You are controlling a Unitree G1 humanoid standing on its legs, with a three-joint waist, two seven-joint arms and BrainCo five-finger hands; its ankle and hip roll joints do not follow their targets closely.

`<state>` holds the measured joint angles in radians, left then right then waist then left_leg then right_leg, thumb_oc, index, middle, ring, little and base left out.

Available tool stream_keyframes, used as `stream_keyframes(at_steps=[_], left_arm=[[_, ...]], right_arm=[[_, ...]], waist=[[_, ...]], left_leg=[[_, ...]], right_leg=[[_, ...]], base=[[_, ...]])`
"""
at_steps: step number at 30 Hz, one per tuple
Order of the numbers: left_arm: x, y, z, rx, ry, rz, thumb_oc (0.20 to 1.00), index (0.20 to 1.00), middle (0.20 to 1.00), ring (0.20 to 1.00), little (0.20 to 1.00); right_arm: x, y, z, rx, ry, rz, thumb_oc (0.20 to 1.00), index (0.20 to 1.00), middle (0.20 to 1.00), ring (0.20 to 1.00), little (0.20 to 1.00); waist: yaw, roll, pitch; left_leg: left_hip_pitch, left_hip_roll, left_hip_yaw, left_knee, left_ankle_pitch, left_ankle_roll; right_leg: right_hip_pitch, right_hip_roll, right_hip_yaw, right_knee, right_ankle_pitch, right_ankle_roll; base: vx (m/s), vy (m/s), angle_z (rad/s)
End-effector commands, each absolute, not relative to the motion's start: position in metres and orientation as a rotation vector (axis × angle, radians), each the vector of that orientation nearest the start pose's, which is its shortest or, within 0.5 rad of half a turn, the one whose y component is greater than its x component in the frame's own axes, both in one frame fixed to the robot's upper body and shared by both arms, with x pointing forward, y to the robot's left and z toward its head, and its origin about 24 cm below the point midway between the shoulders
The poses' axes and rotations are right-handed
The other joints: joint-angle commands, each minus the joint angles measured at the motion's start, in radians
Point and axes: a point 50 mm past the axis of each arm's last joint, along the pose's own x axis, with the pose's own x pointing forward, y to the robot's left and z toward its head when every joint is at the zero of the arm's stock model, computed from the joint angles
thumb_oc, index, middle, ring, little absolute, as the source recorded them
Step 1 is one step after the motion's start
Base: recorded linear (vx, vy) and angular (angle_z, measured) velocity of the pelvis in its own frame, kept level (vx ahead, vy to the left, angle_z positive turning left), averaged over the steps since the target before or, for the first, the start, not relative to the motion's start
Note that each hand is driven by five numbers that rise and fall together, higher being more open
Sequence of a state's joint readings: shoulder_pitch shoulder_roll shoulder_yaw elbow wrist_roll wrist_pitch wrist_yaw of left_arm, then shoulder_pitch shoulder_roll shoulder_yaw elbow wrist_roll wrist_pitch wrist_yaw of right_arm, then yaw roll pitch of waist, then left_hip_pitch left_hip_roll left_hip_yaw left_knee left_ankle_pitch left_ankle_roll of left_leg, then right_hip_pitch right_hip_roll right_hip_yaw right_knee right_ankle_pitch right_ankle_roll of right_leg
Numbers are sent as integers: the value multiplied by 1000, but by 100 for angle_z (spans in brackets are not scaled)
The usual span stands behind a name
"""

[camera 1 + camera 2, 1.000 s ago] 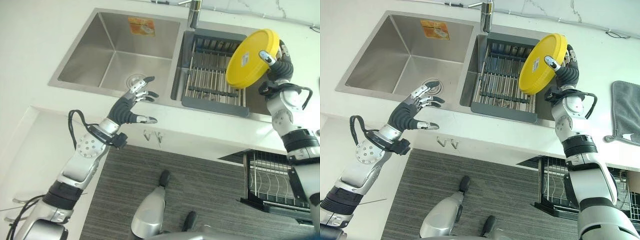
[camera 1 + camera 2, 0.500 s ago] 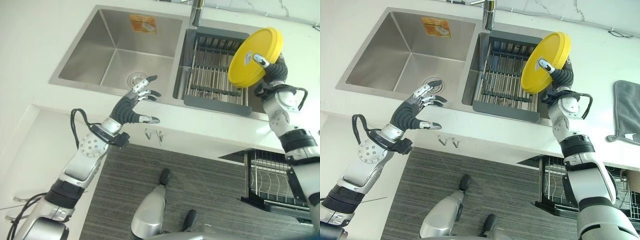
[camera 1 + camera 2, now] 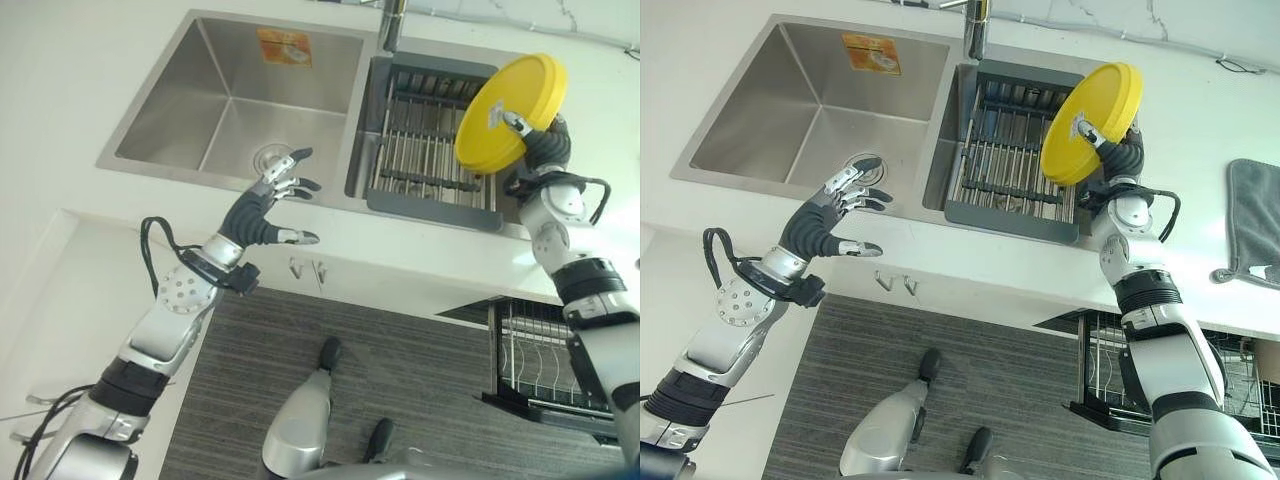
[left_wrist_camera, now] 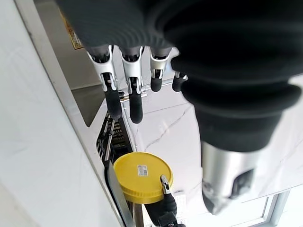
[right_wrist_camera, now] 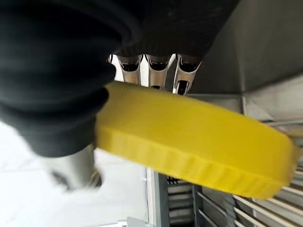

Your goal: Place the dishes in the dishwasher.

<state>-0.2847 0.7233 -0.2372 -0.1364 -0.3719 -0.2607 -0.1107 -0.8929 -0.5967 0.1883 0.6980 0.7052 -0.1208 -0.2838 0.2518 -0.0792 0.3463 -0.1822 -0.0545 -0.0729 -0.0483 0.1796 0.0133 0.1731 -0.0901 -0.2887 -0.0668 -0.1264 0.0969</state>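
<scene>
My right hand (image 3: 547,152) is shut on a round yellow plate (image 3: 508,110), thumb across its labelled face and fingers (image 5: 154,72) behind it. The plate (image 3: 1089,120) is tilted on edge in the air over the right end of the grey dish rack (image 3: 425,150), which sits in the right sink basin. It shows from very close in the right wrist view as a yellow plate (image 5: 199,142). My left hand (image 3: 264,207) hovers open over the counter's front edge, by the left basin, holding nothing. Its fingers (image 4: 135,97) are straight in its wrist view, with the plate (image 4: 142,176) far beyond them.
The steel left basin (image 3: 230,100) has a drain and a sticker on its back wall. A faucet (image 3: 392,25) stands between the basins. Below the counter at the right, the dishwasher's wire rack (image 3: 540,365) is pulled out. A grey cloth (image 3: 1252,225) lies on the counter at far right.
My right wrist has drawn slightly left and turned a little, the yellow plate still in the hand over the rack. The left hand has kept its place.
</scene>
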Motion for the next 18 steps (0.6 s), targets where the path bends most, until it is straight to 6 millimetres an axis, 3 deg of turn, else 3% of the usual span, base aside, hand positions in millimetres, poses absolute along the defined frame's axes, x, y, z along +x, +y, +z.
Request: stream_keyframes(at_steps=[1,13,18], left_arm=[[273,170,180,335,-605,-458,1000,1000,1000,1000,1000],[273,164,164,291,-522,-500,1000,1000,1000,1000,1000],[273,161,161,282,-508,-514,1000,1000,1000,1000,1000]], right_arm=[[383,-242,259,34,-484,-281,200,200,200,200,200],[383,-242,261,19,-507,-303,200,200,200,200,200],[381,-242,262,95,-540,-273,200,200,200,200,200]], waist=[[11,48,-51],[8,60,-59],[2,68,-63]], left_leg=[[83,39,-86,-25,-134,-42],[85,36,-81,-26,-138,-37],[92,39,-66,-32,-139,-35]], right_leg=[[-144,-7,15,89,82,-15],[-151,-15,13,93,85,-11],[-144,-21,9,93,84,-7]], base=[[0,0,0],[0,0,0],[-34,26,0]])
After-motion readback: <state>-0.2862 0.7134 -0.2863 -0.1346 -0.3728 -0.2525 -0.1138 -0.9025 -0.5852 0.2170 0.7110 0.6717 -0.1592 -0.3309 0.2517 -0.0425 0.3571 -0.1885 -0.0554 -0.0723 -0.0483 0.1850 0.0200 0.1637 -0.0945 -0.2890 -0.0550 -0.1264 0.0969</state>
